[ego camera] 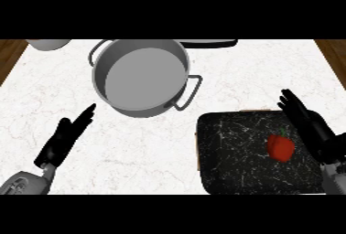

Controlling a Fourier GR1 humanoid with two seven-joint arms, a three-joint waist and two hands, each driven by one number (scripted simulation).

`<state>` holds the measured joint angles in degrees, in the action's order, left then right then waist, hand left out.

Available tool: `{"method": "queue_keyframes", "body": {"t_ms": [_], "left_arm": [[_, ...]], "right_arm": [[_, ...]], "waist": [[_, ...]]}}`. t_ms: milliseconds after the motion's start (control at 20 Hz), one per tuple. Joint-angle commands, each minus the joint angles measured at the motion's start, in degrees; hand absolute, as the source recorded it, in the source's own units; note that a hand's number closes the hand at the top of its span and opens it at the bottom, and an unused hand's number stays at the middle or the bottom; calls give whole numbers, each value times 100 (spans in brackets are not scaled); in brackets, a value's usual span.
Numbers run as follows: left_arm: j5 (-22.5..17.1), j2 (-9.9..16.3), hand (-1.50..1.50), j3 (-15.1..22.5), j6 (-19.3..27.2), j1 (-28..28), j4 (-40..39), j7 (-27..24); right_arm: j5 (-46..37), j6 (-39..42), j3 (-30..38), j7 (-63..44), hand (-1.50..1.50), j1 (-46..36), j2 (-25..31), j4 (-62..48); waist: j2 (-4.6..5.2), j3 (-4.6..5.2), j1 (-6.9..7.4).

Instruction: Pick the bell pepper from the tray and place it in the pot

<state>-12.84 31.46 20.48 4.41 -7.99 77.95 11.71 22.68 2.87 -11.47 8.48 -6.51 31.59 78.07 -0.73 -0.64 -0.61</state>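
Nothing is done yet: the red bell pepper (280,147) lies on the dark tray (229,155) at near right, the right hand (312,130) beside it with fingers straight, the left hand (64,137) released, and the pot (138,75) far left holds nothing.

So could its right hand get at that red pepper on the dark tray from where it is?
Probably yes. The right hand is open right beside the bell pepper, over the tray's right edge, and nothing lies between them.
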Motion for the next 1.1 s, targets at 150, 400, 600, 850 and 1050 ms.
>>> {"method": "queue_keyframes", "body": {"t_ms": [150,400,600,850,1050], "left_arm": [[-30,-594,0,-72,168,330,154,-508],[-371,-790,0,-248,173,350,49,-515],[-457,-915,0,-235,92,489,18,-669],[-455,-845,0,-292,-109,345,204,-523],[-393,-934,0,-239,-187,428,86,-767]], "right_arm": [[-14,-1371,518,-52,150,654,-636,483],[-994,-3853,1635,414,-150,788,-537,401],[-1039,-4812,1659,1767,-150,858,-1873,1490],[-1854,-5387,794,1124,-150,2545,-1904,3635],[-2108,-5177,342,-597,-150,3249,-1131,4093]], "waist": [[46,69,1],[-53,111,-463],[-28,70,-321],[30,77,-106],[54,89,-68]]}}
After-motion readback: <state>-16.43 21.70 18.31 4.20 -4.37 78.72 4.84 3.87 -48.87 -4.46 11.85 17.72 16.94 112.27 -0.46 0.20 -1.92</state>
